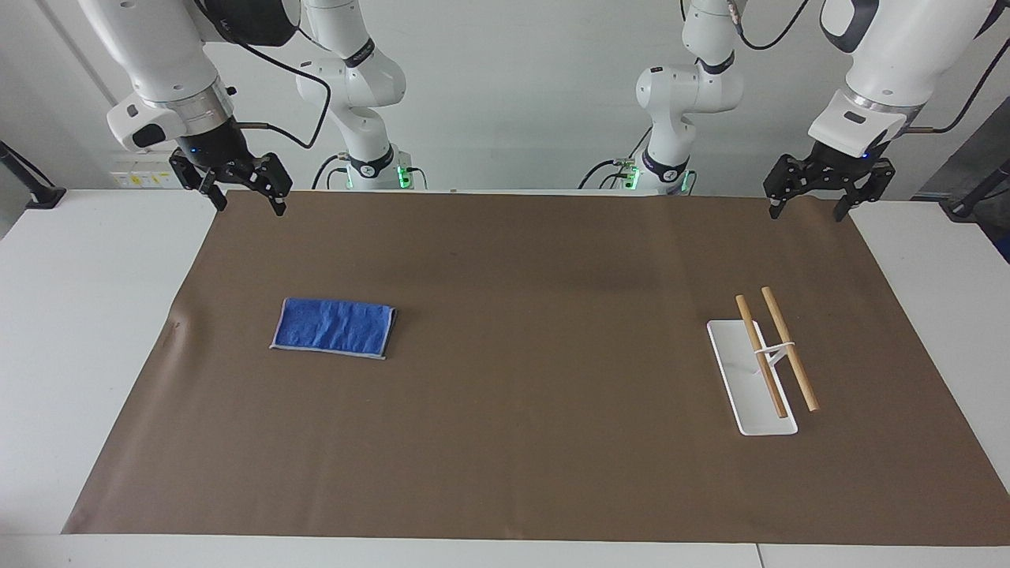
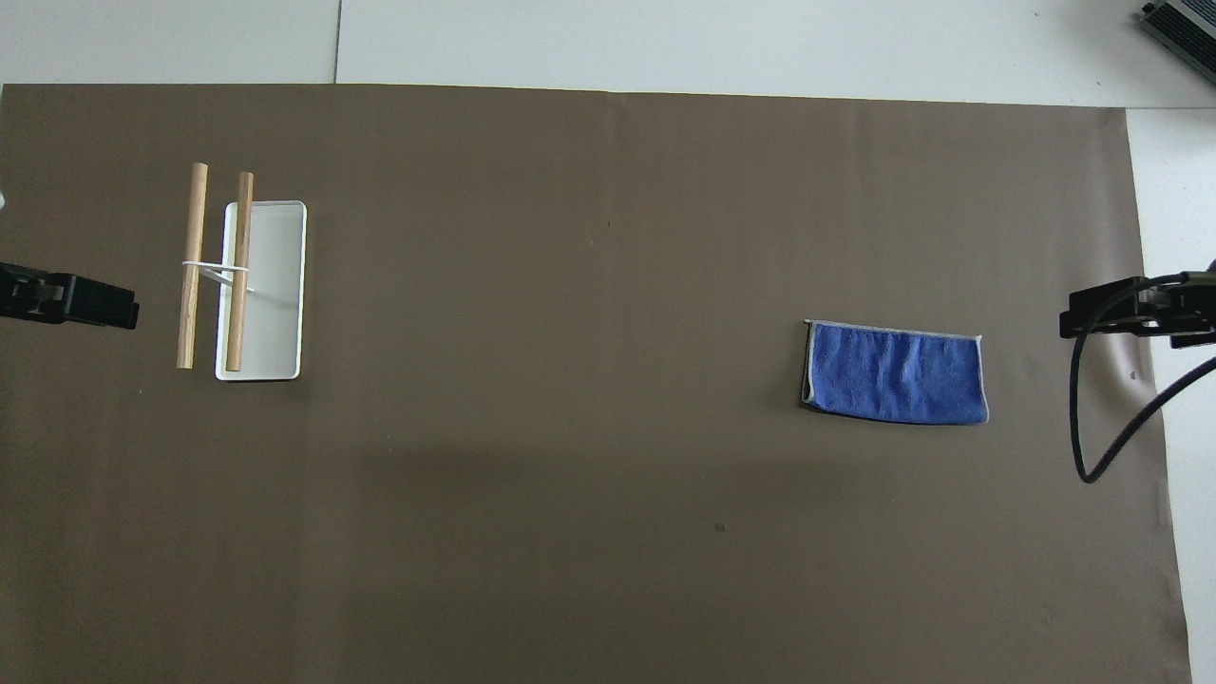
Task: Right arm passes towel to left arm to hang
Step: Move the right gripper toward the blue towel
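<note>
Facing view: a folded blue towel [image 1: 334, 327] lies flat on the counter [image 1: 505, 442]. Right end effector [image 1: 246, 203] and left end effector [image 1: 812, 211] hang released, holding nothing.

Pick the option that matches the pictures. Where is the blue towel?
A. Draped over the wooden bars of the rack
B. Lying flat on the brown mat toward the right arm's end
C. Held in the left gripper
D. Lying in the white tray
B: the towel lies flat on the brown mat, with both grippers raised clear of it.
</note>
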{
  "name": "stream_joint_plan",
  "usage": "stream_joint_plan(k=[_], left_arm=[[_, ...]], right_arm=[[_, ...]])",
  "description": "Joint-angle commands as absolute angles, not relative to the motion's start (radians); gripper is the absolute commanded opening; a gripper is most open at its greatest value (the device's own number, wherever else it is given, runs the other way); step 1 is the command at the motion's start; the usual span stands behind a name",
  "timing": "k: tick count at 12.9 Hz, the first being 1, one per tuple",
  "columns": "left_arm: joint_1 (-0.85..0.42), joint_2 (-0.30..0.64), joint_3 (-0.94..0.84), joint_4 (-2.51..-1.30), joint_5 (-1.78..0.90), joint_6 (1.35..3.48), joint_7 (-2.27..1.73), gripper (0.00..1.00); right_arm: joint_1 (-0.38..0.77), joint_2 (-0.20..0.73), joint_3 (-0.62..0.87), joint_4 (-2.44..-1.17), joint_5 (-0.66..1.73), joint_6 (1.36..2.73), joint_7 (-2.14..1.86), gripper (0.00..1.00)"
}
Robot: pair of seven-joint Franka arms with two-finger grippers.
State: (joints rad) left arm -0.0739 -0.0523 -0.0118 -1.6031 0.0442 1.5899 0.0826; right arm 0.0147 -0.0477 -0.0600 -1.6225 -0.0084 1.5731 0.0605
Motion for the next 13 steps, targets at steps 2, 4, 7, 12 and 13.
stream_joint_plan(k=[2, 4, 7, 12, 13], left_arm=[[-0.089, -0.086, -0.005, -1.632, 0.04, 1.592, 0.078, 1.0], [-0.095, -0.086, -0.008, -1.632, 0.038, 1.589, 0.078, 1.0], [-0.095, -0.086, -0.006, -1.631, 0.04, 1.592, 0.08, 1.0], [-0.094, -0.083, -0.006, -1.621, 0.038, 1.601, 0.075, 1.0], [-0.094, -0.086, -0.006, -1.621, 0.038, 1.6, 0.074, 1.0]], right_arm=[[0.012, -0.064, -0.058, -1.643, 0.005, 1.591, 0.075, 1.0], [0.012, -0.064, -0.058, -1.644, 0.005, 1.591, 0.083, 1.0], [0.014, -0.066, -0.057, -1.646, 0.002, 1.589, 0.083, 1.0], [0.014, -0.072, -0.054, -1.66, -0.006, 1.598, 0.081, 1.0], [0.014, -0.072, -0.054, -1.66, -0.006, 1.603, 0.072, 1.0]])
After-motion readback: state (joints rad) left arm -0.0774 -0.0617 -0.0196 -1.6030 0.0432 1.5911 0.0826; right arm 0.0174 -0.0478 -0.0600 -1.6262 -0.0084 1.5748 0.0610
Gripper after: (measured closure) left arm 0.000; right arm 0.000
